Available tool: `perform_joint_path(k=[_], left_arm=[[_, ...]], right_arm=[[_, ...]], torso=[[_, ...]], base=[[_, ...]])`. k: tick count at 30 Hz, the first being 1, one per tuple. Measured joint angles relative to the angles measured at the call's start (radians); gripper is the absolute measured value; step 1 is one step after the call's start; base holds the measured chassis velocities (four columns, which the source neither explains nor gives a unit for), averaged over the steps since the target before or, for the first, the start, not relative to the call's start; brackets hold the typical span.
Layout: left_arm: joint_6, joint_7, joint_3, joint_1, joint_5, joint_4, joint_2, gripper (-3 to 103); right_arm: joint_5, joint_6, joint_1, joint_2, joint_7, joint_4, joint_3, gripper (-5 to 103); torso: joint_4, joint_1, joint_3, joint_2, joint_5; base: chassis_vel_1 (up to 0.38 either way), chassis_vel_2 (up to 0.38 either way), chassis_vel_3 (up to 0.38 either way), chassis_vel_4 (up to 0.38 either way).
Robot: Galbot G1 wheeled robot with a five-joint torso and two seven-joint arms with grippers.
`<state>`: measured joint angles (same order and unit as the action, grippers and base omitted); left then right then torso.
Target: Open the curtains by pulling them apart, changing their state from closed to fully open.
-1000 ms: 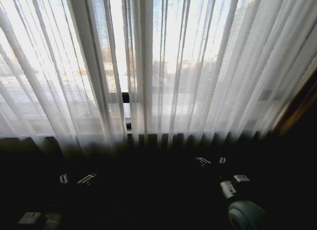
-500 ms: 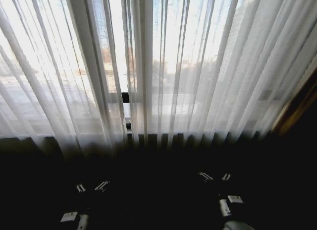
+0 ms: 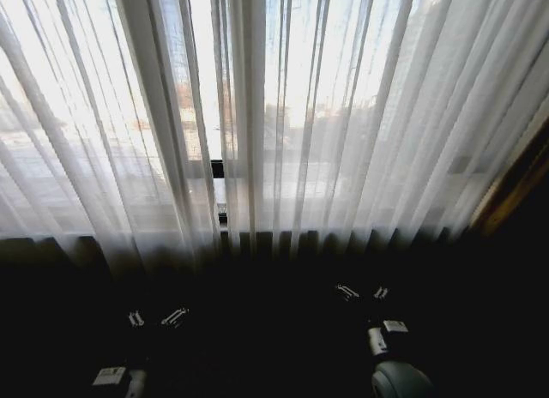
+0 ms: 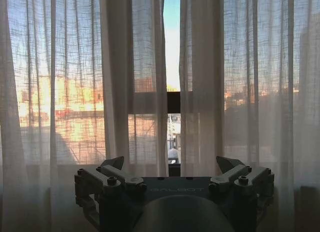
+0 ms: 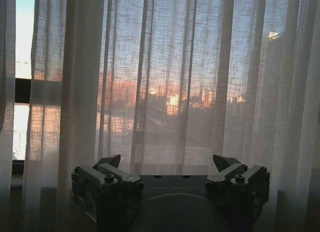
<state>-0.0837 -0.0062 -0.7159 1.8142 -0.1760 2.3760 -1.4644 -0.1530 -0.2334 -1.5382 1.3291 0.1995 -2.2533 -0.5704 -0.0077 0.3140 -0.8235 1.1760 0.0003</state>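
The curtains (image 3: 343, 132) hang across the whole far side of the scene, two sheer pleated panels that meet a little left of centre, where a narrow slit shows the black window frame (image 3: 217, 168) and bright sky. Apart from that slit they are closed.

Both arms sit low in the dark near foreground, well short of the fabric. The left gripper (image 3: 154, 317) is at the near left, pointing at the slit and the edges of both panels (image 4: 150, 82); the left wrist view shows its jaws spread wide with nothing between them. The right gripper (image 3: 360, 292) is at the near right, a little farther forward, facing the pleats of the right panel (image 5: 165, 77); its jaws are spread and empty too.

No cloth is held, so the pull apart is, by my reading, not yet begun.

The risks lie in the grasp:
- The weave is thin and slack, so jaws closing on a single fold may slip off once the pull starts, leaving the panel where it hangs.
- The left gripper faces both panel edges close together; a reach straight in could catch the wrong edge, or both at once.
- A reach that goes too deep could strike the frame or glass behind.
- A pull low on the cloth may only stretch it rather than slide the top along.
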Motion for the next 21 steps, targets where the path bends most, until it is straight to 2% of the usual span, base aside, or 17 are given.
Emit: perform_joint_path(k=[5, 15, 21], left_arm=[[0.0, 0.0, -0.002, 0.004, 0.0, 0.006, -0.001, 100], [0.005, 0.002, 0.001, 0.008, 0.007, 0.0, -0.005, 100], [0.033, 0.006, 0.01, 0.017, 0.024, -0.003, -0.017, 100]], right_arm=[[-0.003, -0.02, -0.011, -0.014, -0.01, -0.04, 0.001, 100], [0.032, -0.014, -0.006, -0.013, -0.036, -0.024, 0.006, 100], [0.038, -0.009, -0.002, -0.013, -0.041, -0.016, 0.008, 100]], torso=[[0.0, 0.0, 0.0, 0.0, -0.0002], [0.0, 0.0, 0.0, 0.0, 0.0], [0.0, 0.0, 0.0, 0.0, 0.0]], base=[[0.0, 0.0, 0.0, 0.0], [0.0, 0.0, 0.0, 0.0], [-0.001, 0.135, 0.005, -0.129]])
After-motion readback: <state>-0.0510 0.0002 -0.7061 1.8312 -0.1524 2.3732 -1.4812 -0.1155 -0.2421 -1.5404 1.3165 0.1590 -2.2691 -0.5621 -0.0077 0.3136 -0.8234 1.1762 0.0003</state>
